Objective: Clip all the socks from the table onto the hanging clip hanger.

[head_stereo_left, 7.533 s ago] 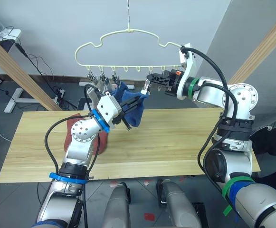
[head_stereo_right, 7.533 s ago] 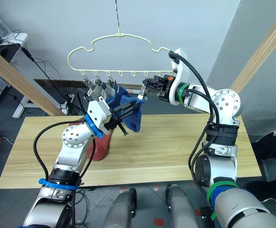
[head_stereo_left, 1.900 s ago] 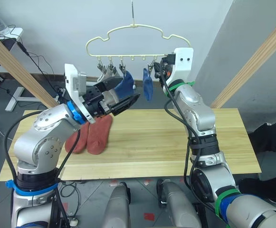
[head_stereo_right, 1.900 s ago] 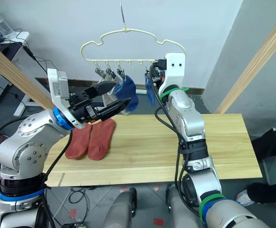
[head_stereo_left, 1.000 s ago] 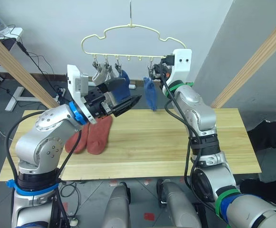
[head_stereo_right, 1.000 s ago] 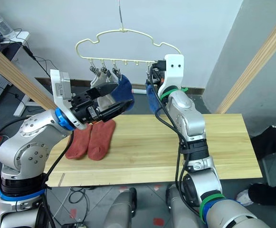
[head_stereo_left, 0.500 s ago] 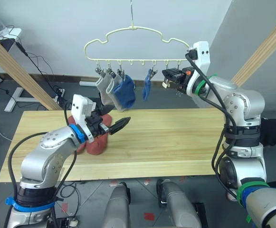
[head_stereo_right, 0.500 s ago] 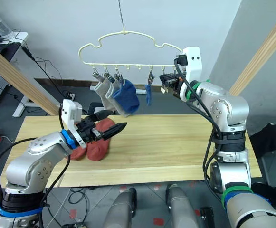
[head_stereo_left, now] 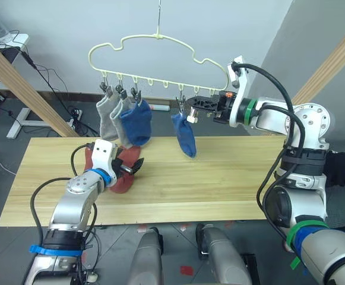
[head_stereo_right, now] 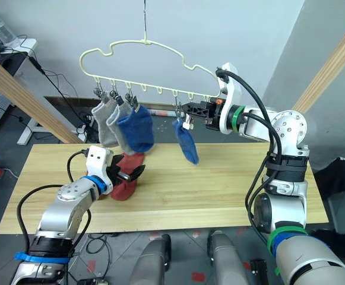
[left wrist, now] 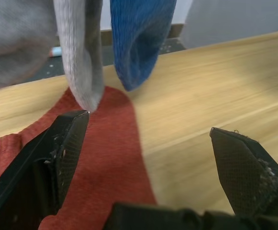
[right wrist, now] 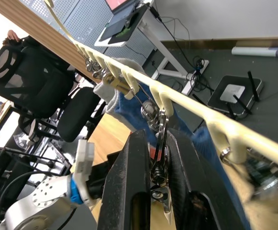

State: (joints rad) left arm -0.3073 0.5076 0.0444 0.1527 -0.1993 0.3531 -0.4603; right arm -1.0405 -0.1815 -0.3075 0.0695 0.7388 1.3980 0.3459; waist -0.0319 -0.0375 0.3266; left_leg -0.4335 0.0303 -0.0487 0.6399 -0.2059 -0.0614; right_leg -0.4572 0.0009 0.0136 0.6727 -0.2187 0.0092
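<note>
At the clip hanger (head_stereo_left: 160, 59), I have the right hand (right wrist: 154, 158) pinching a clip (right wrist: 159, 143) above the second blue sock (head_stereo_left: 185, 136). My left hand (left wrist: 148, 158) hovers spread over the red socks (head_stereo_left: 123, 172) on the table (head_stereo_left: 231, 178), ready to grab.

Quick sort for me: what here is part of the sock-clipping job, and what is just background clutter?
Job:
- pale yellow cloud-shaped clip hanger
- two light grey socks
- two blue knit socks
- rust-red socks on the light wooden table

Clutter:
- white side desk
- black floor cables
</note>
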